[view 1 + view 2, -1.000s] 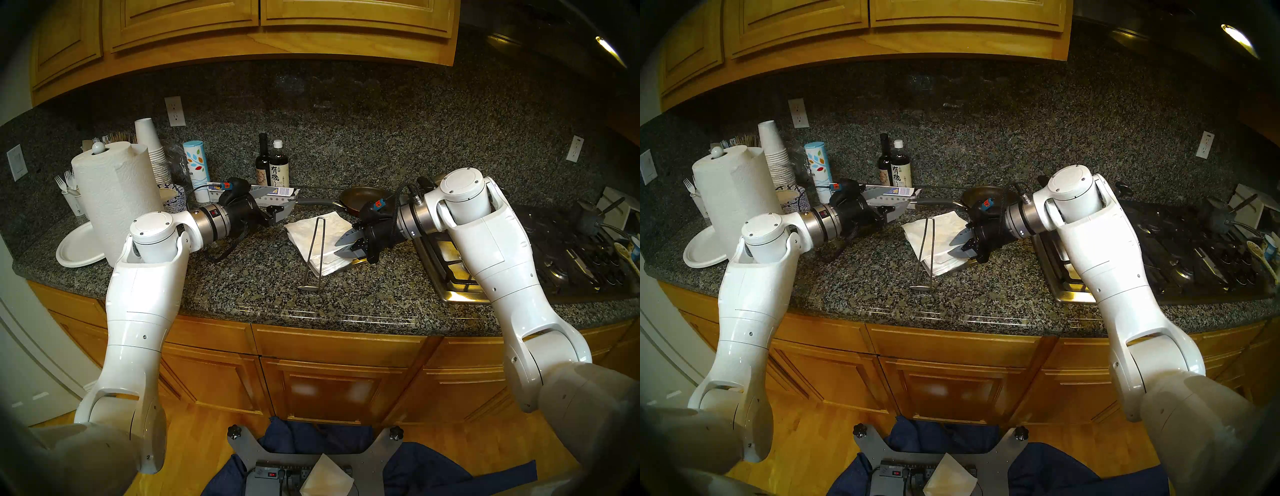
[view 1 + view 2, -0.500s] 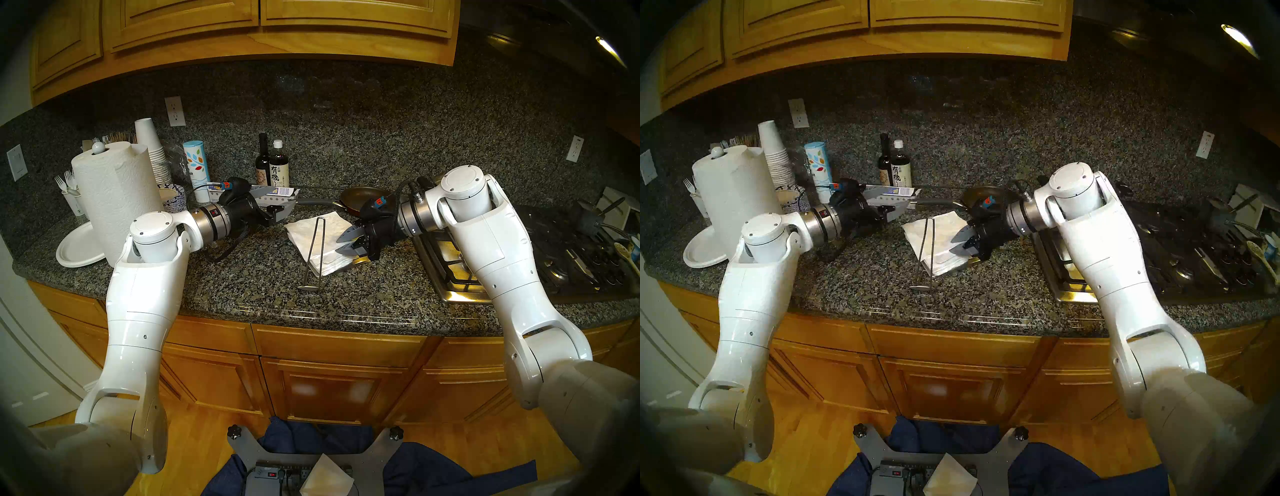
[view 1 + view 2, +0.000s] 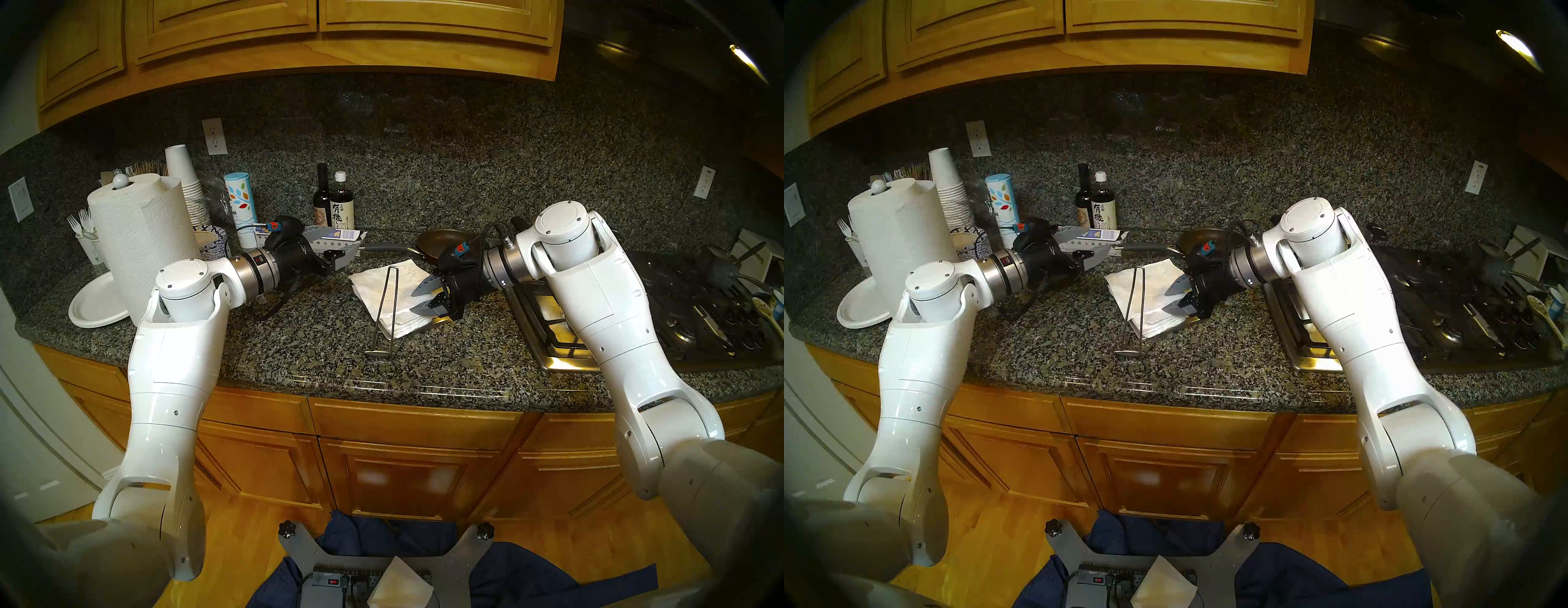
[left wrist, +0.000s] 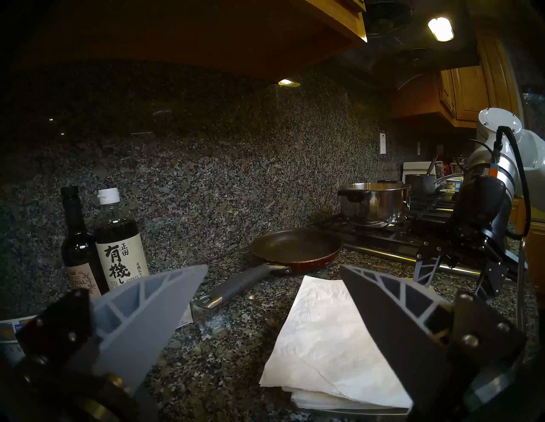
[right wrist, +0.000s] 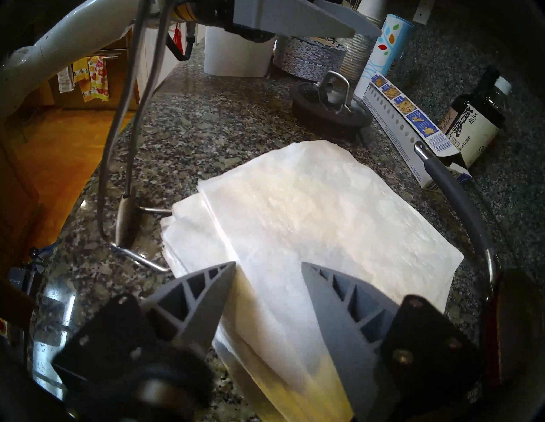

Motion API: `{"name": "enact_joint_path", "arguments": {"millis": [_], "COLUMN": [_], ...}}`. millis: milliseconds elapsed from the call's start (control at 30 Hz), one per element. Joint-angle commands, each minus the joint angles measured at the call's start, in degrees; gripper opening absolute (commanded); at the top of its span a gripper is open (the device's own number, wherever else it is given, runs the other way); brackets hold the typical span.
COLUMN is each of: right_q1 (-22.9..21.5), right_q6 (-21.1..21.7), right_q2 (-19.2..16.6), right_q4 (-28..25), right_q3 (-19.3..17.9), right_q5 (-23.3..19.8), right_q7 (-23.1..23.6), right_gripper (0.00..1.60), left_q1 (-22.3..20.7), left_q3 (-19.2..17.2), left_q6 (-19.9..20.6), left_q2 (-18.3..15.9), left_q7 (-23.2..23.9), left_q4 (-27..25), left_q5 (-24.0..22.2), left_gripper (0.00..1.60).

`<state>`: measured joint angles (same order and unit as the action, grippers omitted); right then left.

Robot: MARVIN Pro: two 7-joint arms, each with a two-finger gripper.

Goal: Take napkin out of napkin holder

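Crowding the granite counter (image 3: pixel 297 339) around the task are a paper towel roll (image 3: pixel 142 237) and paper plate (image 3: pixel 95 303) at left centre, two dark bottles (image 3: pixel 333 204) behind, a frying pan (image 3: pixel 445 246) right of centre and the stove (image 3: pixel 636 314) at right. The napkin (image 3: pixel 399 278) lies skewed on top of the stack in the napkin holder (image 3: pixel 437 321) at frame centre, and the holder's wire arm (image 3: pixel 388 305) stands raised, crossing in front of the stack. The right gripper (image 3: pixel 424 299) hangs over the napkin's right edge, jaws parted and empty; the left gripper (image 3: pixel 339 252) waits spread wide upper left of the stack, holding nothing. Against a second ago, the right jaws have narrowed slightly; the napkin lies as it did. Only the left wrist view shows a steel pot (image 4: pixel 373 203) on the stove; only the right wrist view shows a sink stopper (image 5: pixel 330 106) beside a long box (image 5: pixel 413 126).
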<state>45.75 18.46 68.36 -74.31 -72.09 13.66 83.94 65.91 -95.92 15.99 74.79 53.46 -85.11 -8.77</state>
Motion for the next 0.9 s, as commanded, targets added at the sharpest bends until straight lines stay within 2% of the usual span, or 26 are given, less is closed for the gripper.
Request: {"name": "enact_joint_path", "arguments": {"millis": [0,233,500,567,733,867], "right_q1": [-2.28,-2.27,-2.33,-2.34,-2.45,-2.75], "right_q6": [0.06,-0.01,0.29,0.37,0.4,0.3], "right_q2": [0.29,0.48,0.4,0.35,0.41,0.71], "right_q4": [-1.01,-1.29,-1.92,-2.04,-1.86,-1.05], "right_q3": [-0.81,-1.56,-2.34,-2.49,-2.34,-2.11], "right_q5": [0.07,0.09,-0.63,-0.74,-0.77,-0.36], "right_q7": [-0.49,-0.57,0.11,0.31,0.66,0.48], "right_gripper": [0.77,0.72,0.83,0.94,1.02,0.98], "left_q1": [-1.81,-1.85,-2.01,-2.09,-2.22,-2.28], "left_q3": [-0.79,-0.9,-0.87,-0.86,-0.9,-0.96], "left_q6": [-0.21,-0.21,-0.17,-0.12,0.02,-0.01], "left_q2": [-0.11,-0.09,-0.06,-0.04,0.02,0.04], "left_q7": [0.19,0.43,0.71,0.78,0.97,1.09], "left_q4": [-1.67,-1.63,-1.44,-1.41,-1.26,-1.17], "left_q5": [-0.66,-0.5,-0.38,-0.33,-0.43,-0.41], "left_gripper": [1.6,1.6,1.6,1.6,1.6,1.6]}}
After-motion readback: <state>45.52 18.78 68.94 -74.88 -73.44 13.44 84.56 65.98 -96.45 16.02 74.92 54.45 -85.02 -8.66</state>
